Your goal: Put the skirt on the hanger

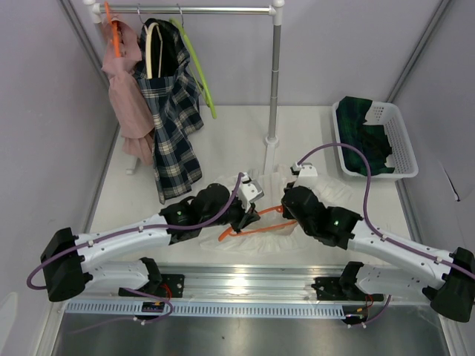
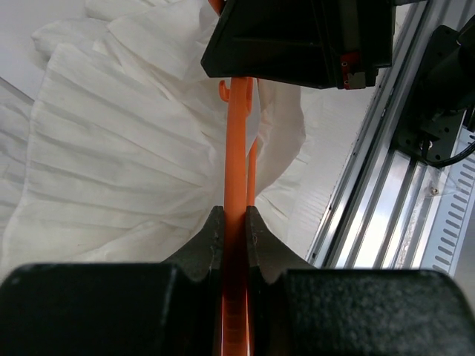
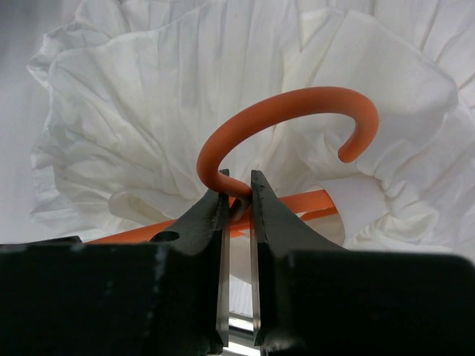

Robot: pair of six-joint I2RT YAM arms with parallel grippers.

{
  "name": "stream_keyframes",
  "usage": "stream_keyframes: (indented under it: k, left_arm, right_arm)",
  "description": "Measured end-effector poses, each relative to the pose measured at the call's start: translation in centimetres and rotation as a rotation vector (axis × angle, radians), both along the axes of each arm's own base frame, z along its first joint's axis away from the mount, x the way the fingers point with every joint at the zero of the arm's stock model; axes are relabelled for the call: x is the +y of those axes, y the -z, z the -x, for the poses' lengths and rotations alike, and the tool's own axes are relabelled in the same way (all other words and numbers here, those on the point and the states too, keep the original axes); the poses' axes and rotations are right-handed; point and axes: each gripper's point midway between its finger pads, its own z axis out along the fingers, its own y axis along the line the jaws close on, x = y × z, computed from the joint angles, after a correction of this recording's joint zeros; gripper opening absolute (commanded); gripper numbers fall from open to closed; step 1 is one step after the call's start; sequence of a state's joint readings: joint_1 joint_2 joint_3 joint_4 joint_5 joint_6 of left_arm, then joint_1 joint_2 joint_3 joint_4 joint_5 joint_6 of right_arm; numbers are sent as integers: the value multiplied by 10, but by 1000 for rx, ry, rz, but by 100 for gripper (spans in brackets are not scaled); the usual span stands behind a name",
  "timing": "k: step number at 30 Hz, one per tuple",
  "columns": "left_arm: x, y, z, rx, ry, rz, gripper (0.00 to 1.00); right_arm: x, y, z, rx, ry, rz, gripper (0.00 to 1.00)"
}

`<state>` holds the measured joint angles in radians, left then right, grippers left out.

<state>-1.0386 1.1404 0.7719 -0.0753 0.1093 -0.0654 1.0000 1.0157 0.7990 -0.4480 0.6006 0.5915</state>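
1. Pink garment hangs at the far left of the rail, at the back of the tabletop.
2. Right beside it hangs a dark plaid garment. It hangs lower than the pink one.
3. Next along, a lime green hanger dangles bare from the rail, and the rack's upright pole stands further right.
4. Down near the front edge, the left hand is pinching the orange hanger on its sloping shoulder. The wrist view shows both fingers pressed tight against the plastic, one on each side.
5. The white skirt is the task's thing. It lies bunched and pleated on the tabletop between the two arms, right under the orange hanger. The hanger is held up above it, and the skirt isn't clipped or draped onto it as far as I can see.
6. The right hand has its fingers closed in around the neck of the hanger, just below the hook, which curls up and over to the right in the wrist view.
7. Far right, a white basket holds a dark green garment, well apart from the skirt.
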Motion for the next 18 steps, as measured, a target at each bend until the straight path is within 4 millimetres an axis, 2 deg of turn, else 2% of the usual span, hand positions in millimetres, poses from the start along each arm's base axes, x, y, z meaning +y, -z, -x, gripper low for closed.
stream_keyframes:
  k: [1,2,4,5,7,10,12,18]
  left_arm:
    - [0,0,0,5,-4,0,13]
    - [0,1,0,8,-7,-3,25]
    - [2,1,-1,11,-22,-9,32]
    - [4,2,-2,15,-33,-16,41]
    - [10,3,-2,21,-58,-32,53]
    - [20,-2,-2,26,-93,-41,57]
    - [26,-14,-4,20,-126,-29,58]
    - [53,-73,-16,-1,-289,88,58]
  right_arm:
    - [0,0,0,0,0,0,0]
    - [0,0,0,-1,0,-1,0]
    - [0,0,0,-4,0,-6,0]
    - [0,0,0,-6,0,-10,0]
    - [0,0,1,-10,-2,-20,0]
    - [-2,-1,3,-17,-5,-34,0]
    - [-5,-2,4,-23,-6,-44,0]
    - [-12,-3,10,-39,-11,-73,0]
